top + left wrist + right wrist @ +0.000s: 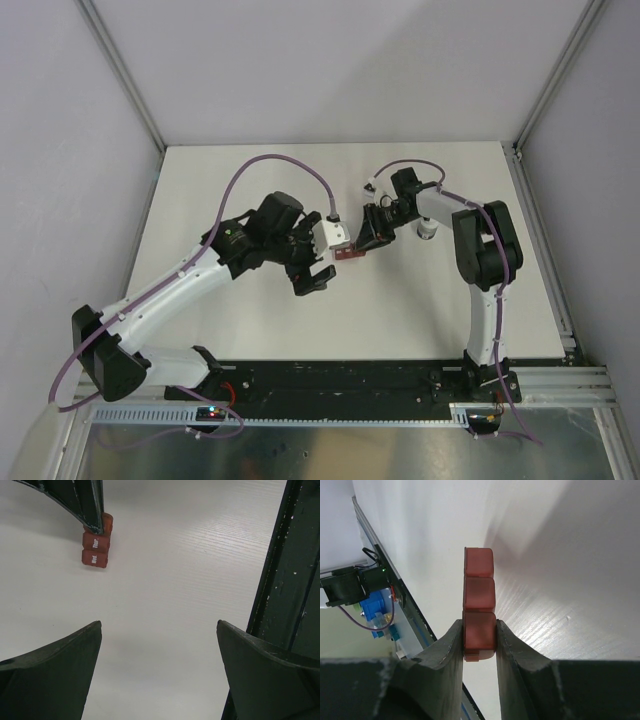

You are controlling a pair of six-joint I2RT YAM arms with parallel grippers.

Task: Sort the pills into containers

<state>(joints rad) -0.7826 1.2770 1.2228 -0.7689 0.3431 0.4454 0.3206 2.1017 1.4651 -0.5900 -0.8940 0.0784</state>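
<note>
The containers are one dark red pill box (347, 253) with three lidded compartments in a row, lying on the white table between the two arms. My right gripper (480, 630) is shut on its nearest compartment, one finger on each side of the pill box (480, 587). In the left wrist view the pill box (96, 550) shows white day labels at the upper left, under a right finger (92, 505). My left gripper (159, 630) stands wide open over bare table, a little short of the box, and holds nothing. No pills are in view.
A small white-capped bottle (428, 230) stands just right of the right gripper (368, 238). The black base rail (350, 380) runs along the table's near edge. A dark bar (290, 580) fills the right side of the left wrist view.
</note>
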